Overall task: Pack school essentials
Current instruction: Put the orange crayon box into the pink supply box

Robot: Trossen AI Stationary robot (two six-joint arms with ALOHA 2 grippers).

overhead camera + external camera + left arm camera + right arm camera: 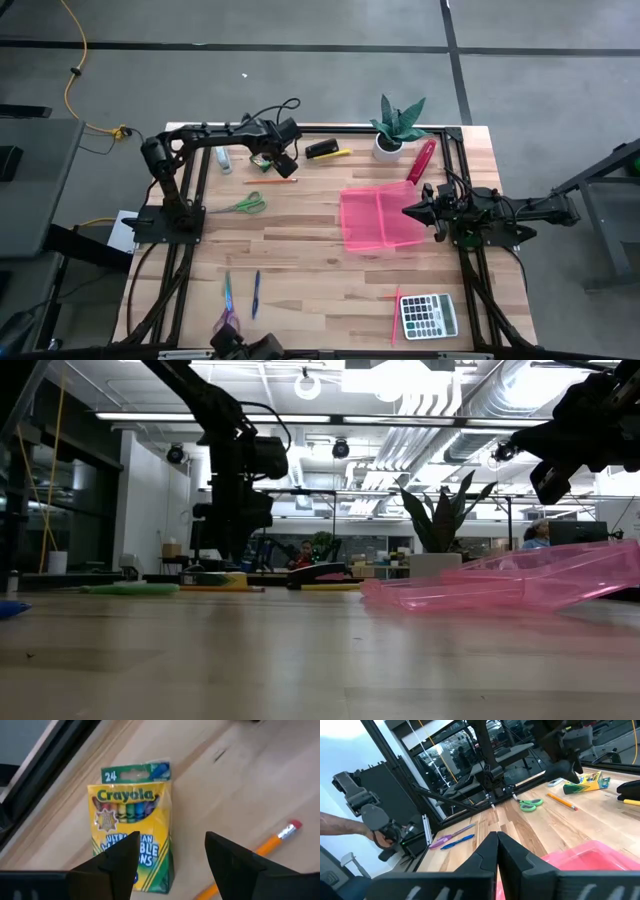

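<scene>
The yellow-green crayon box [132,827] lies flat near the table's far edge [262,160]. My left gripper [172,855] is open and hovers just over it [283,163], one finger above the box's lower end and the other above bare wood. An orange pencil [272,842] lies beside it. Green-handled scissors [245,206] lie nearer the left side. Purple-handled scissors [228,295] and a blue pen [256,293] lie by the near edge. My right gripper [496,845] is shut and hangs above the right edge of the pink tray [382,217].
A potted plant [398,125], a black and yellow stapler [325,150] and a red tool [420,160] stand along the far edge. A calculator [428,316] and a red pencil [396,315] lie at the near right. Bare wood shows in the table's middle.
</scene>
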